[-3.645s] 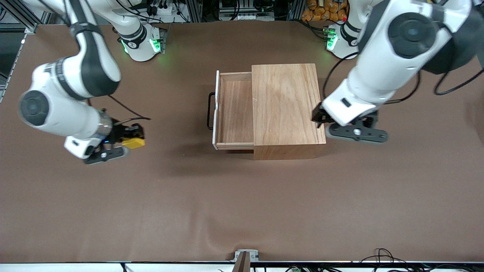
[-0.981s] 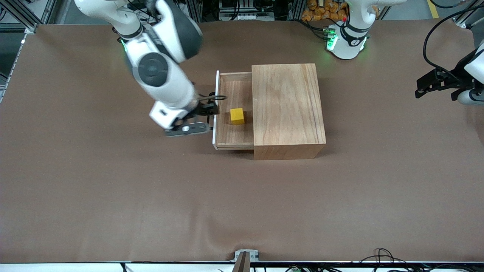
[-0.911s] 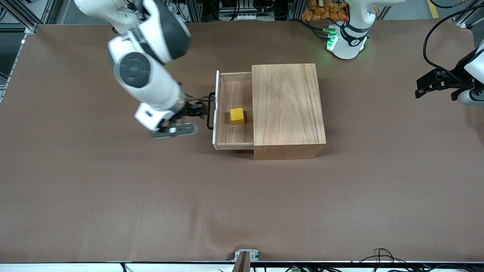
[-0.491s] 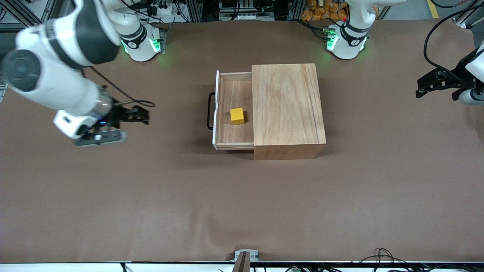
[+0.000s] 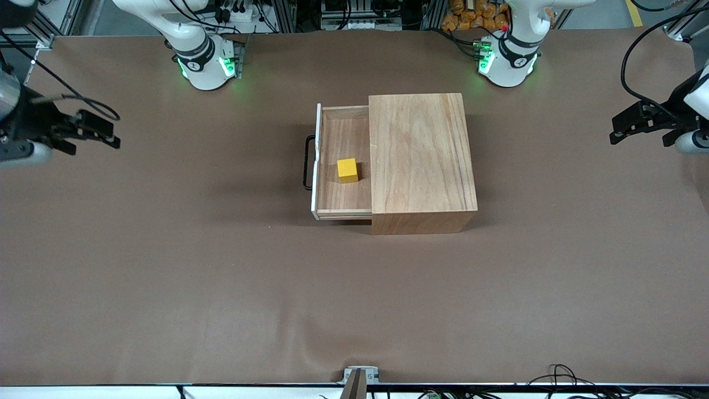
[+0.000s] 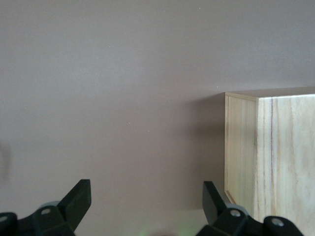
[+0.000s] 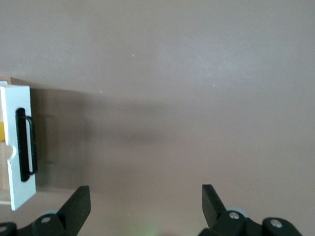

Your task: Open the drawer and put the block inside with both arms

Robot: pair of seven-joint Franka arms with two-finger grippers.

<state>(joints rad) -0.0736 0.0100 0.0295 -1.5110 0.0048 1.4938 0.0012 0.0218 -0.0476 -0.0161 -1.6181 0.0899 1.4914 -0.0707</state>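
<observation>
The light-wood box (image 5: 422,160) stands mid-table with its drawer (image 5: 342,194) pulled out toward the right arm's end. The yellow block (image 5: 348,170) lies in the drawer. The whitish front panel (image 7: 18,147) with its black handle (image 5: 306,162) also shows in the right wrist view. My right gripper (image 5: 99,132) is open and empty, high over the table edge at the right arm's end. My left gripper (image 5: 628,123) is open and empty over the table at the left arm's end, away from the box (image 6: 270,157).
The two green-lit arm bases (image 5: 205,61) (image 5: 507,58) stand at the table's edge farthest from the front camera. Brown table cloth (image 5: 354,299) spreads all round the box. Cables hang by the left arm (image 5: 637,61).
The right arm brought the block to the drawer and left it there, then drew back open toward its end of the table. The left arm has held still over the last second.
</observation>
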